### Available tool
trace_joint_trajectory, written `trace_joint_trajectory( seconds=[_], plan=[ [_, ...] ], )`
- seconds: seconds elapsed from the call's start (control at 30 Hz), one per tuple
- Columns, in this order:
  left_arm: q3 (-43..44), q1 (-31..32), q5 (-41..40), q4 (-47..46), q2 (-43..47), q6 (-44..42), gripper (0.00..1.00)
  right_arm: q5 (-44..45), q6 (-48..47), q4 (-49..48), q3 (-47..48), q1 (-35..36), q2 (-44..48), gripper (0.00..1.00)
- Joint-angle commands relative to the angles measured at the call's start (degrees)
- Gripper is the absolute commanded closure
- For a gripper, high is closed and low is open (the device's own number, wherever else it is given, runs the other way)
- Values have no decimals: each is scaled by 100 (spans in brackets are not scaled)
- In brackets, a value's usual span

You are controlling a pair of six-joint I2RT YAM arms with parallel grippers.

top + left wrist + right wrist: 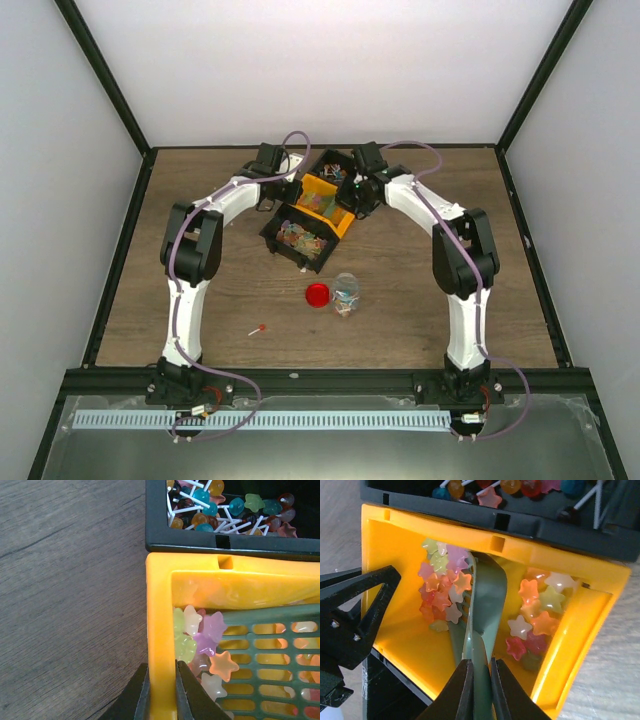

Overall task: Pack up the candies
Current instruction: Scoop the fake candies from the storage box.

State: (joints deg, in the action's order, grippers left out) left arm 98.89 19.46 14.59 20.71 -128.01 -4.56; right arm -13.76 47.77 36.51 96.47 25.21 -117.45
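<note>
Pinning the yellow bin [159, 605] with my left gripper [161, 672], jaws narrow on its smooth plastic side wall, I reckon to stop it sliding while I dig. My right gripper [481, 665] is clamped on the green scoop [487, 595] handle, blade down among the star candies [442, 587] (glossy, translucent, pastel), centre-left of its frame. Top of left wrist frame, the black bin [200, 541] holds stick candies [200, 505]. Lower centre in top view: jar [346, 290], red lid [317, 295] beside it.

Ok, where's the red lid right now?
Top view, centre: the red lid lies on the table beside the jar, on its left.
</note>
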Motion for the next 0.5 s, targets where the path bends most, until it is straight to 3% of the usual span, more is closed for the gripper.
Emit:
trace_joint_trajectory(
  seconds=[0.0, 0.1, 0.33, 0.47],
  plan=[
    [7, -66, 15, 300, -259, -268, 96, -317, -354, -544, -576, -60, -133, 99],
    [16, -66, 4, 310, -275, -279, 96, -320, -377, -756, -739, -80, -102, 99],
    [42, -68, -188, 408, -330, -349, 96, 506, -166, 183, -704, -105, 648, 99],
    [51, -66, -155, 390, -361, -327, 96, 364, -195, 144, -884, -102, 851, 99]
  ],
)
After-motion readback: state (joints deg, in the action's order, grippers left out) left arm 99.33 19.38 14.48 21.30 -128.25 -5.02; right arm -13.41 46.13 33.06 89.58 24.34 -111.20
